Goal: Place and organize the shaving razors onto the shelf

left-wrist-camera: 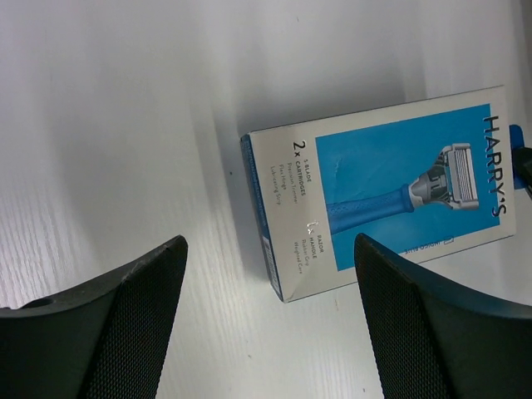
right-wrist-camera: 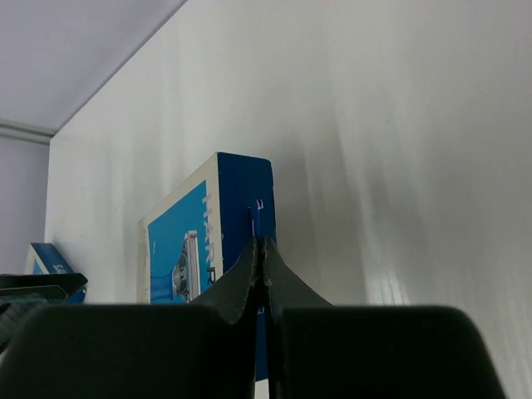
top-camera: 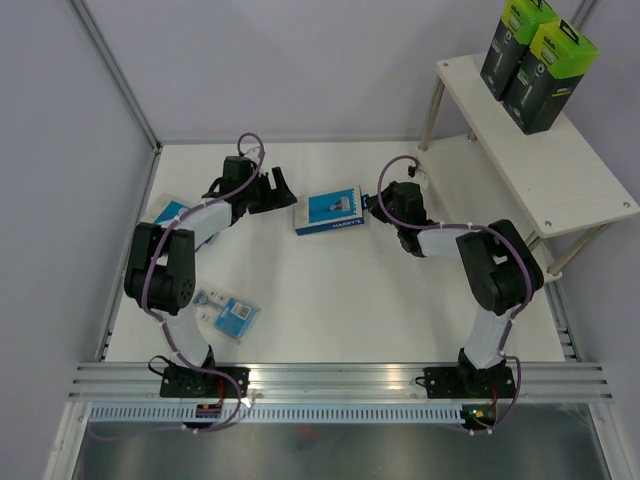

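Observation:
A flat blue-and-white razor box (top-camera: 330, 210) hangs just above mid-table. My right gripper (top-camera: 374, 203) is shut on the thin blue hang tab (right-wrist-camera: 260, 218) at that box's (right-wrist-camera: 208, 241) right end. My left gripper (top-camera: 277, 190) stands open just left of the box, not touching it; in the left wrist view the box (left-wrist-camera: 382, 191) lies beyond the spread fingers (left-wrist-camera: 125, 316). A second blue-and-white box (top-camera: 166, 212) sits partly under the left arm. A clear blister pack (top-camera: 228, 313) lies near the left arm's base. Two black boxes with lime-green tops (top-camera: 530, 60) stand on the shelf's board (top-camera: 560, 170).
The shelf's one board stands on silver legs (top-camera: 433, 115). A metal frame post (top-camera: 120, 80) runs along the table's left back edge. An aluminium rail (top-camera: 340, 380) carries both arm bases at the near edge.

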Controlling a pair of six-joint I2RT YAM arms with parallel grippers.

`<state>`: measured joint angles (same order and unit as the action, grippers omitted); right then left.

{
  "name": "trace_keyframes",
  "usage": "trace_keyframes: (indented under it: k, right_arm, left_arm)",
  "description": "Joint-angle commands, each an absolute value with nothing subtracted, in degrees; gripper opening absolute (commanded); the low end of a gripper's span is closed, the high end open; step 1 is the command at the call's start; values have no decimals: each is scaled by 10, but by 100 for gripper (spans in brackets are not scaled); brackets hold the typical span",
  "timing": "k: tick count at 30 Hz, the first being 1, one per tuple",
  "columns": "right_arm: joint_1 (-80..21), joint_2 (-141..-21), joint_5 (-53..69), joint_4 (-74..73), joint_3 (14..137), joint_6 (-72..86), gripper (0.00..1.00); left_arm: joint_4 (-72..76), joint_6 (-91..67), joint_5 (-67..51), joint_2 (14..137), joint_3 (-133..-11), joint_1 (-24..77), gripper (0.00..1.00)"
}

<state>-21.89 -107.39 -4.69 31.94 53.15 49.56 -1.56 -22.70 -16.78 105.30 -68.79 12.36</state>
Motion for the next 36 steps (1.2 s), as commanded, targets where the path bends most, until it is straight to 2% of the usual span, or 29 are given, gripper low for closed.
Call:
trace_keyframes:
  k: [1, 8, 15, 16, 20, 24, 27, 30, 34, 36]
  right_arm:
    - [-236, -1005, -46, 299, 516, 412, 0]
    - [-243, -909, -66, 183, 540, 299, 1]
    - [-243, -897, 105, 54, 619, 144, 0]
    - [-243, -893, 138, 46, 630, 123, 1]
    - [-244, -861, 205, 30, 642, 94, 0]
    - [-251, -838, 245, 8, 656, 62, 1]
    - [-264, -832, 264, -27, 665, 26, 1]
    - [-284, -829, 275, -47, 665, 5, 1]
    - [-294, -817, 290, -33, 644, -19, 0]
    - [-294, -813, 293, -26, 636, -25, 0]
  left_arm:
    - [-30, -238, -202, 994, -661, 127, 86]
    - [-69, -207, -254, 930, -662, 127, 86]
    - [-96, -140, -362, 885, -673, 132, 87]
    - [-92, -114, -407, 883, -672, 132, 87]
    - [-63, -26, -464, 875, -674, 135, 90]
    - [-31, 166, -513, 865, -661, 135, 92]
    - [-23, 257, -631, 879, -656, 134, 92]
    - [19, 265, -709, 912, -645, 135, 92]
    - [182, 201, -731, 949, -617, 140, 91]
    - [216, 193, -737, 963, -616, 143, 91]
